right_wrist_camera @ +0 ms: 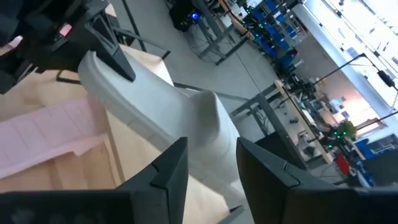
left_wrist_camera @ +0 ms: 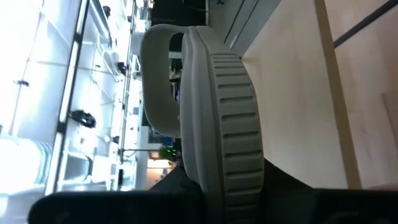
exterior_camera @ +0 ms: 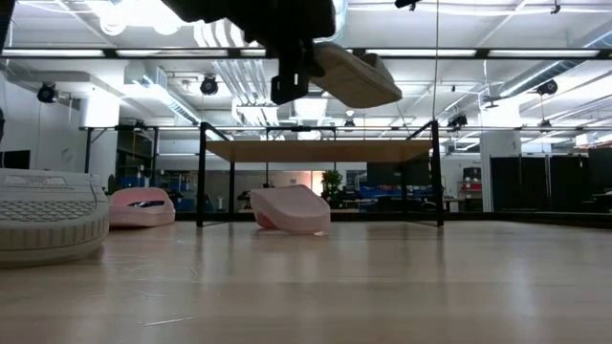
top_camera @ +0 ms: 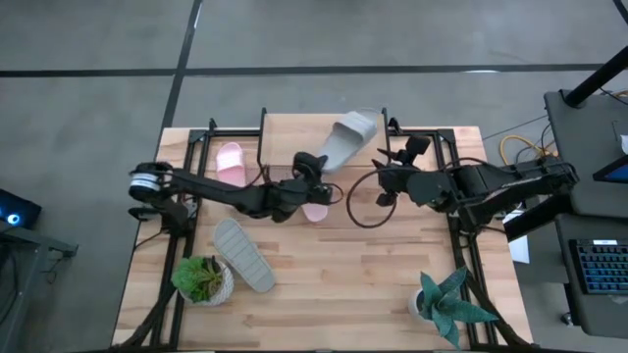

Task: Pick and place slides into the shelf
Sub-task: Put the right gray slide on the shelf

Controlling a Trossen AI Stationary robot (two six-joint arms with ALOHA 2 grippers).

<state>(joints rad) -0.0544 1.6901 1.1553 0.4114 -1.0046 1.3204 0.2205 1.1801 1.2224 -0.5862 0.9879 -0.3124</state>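
My left gripper [top_camera: 312, 163] is clamped on the grey slide [top_camera: 348, 139] held above the shelf [top_camera: 432, 137]; its long axis runs toward my half-open, empty right gripper [top_camera: 385, 157], the nearer helper.

You've got grey concrete floor [top_camera: 392, 39] around the wooden table [top_camera: 353, 284], bright ceiling lights [exterior_camera: 124, 14] overhead, potted plants [top_camera: 201, 279] at both near corners, a keyboard [top_camera: 601, 265] at the right.

Bright ceiling lamps [exterior_camera: 124, 14] flare white in the low view and wash out one side of the left wrist view. The counter [exterior_camera: 382, 287] shows soft sheen; near objects blur.
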